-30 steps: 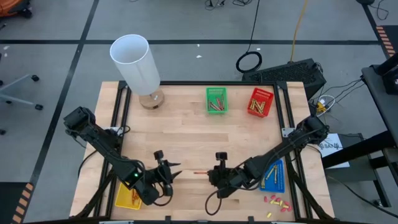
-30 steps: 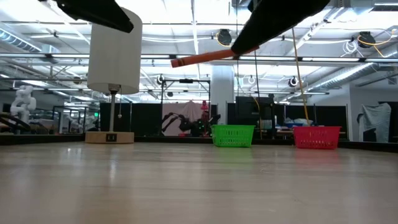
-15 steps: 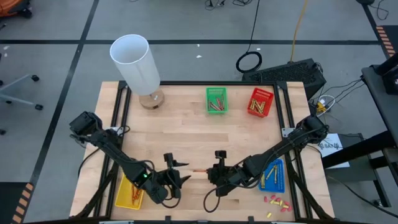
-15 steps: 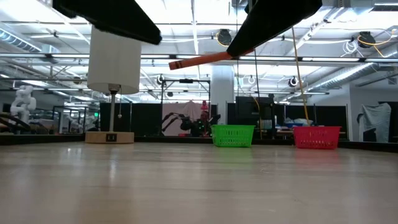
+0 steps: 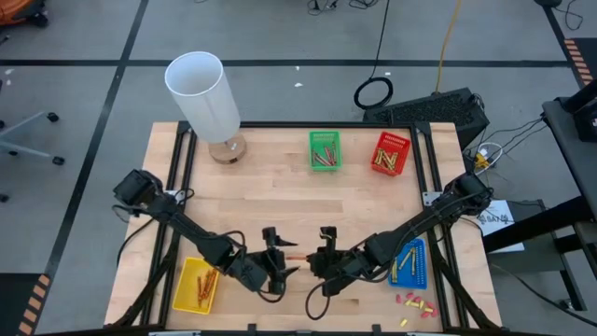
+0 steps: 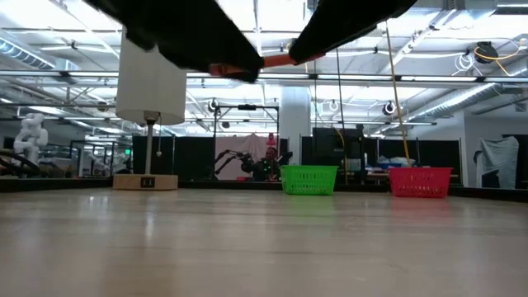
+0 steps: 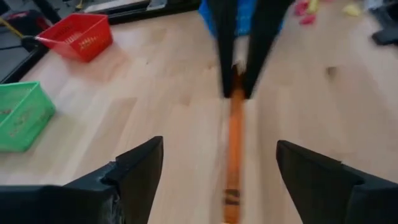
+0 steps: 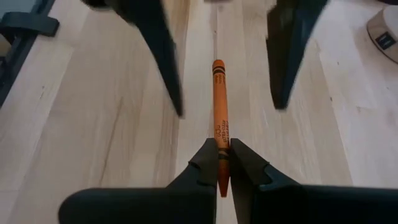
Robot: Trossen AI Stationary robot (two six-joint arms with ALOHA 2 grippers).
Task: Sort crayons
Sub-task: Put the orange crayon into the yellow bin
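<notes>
**High view: two arms meet over an orange crayon at mid-table**

High view shows the right gripper (image 5: 320, 259) clamped on one end of a slim orange crayon (image 5: 300, 258), held level above the pale wood-plank table (image 5: 280, 187). The left gripper (image 5: 283, 259) faces it, its dark fingers spread wide on either side of the crayon's free end, holding nothing.

Around them stand four small slotted plastic baskets: a green basket (image 5: 325, 150) and a red basket (image 5: 391, 154) at the far edge, a yellow basket (image 5: 197, 285) and a blue basket (image 5: 409, 263) at the near corners, each with crayons inside. A tall white cylindrical lamp (image 5: 202, 93) on a round wooden base fills the far left corner. Stubby red and yellow bits (image 5: 414, 302) lie near the blue basket.

The right wrist view alone shows the crayon's paper wrapper (image 8: 219, 106) and printed label. The low view shows the crayon (image 6: 276, 61) well clear of the tabletop, its tip showing between the left gripper's fingers.
</notes>
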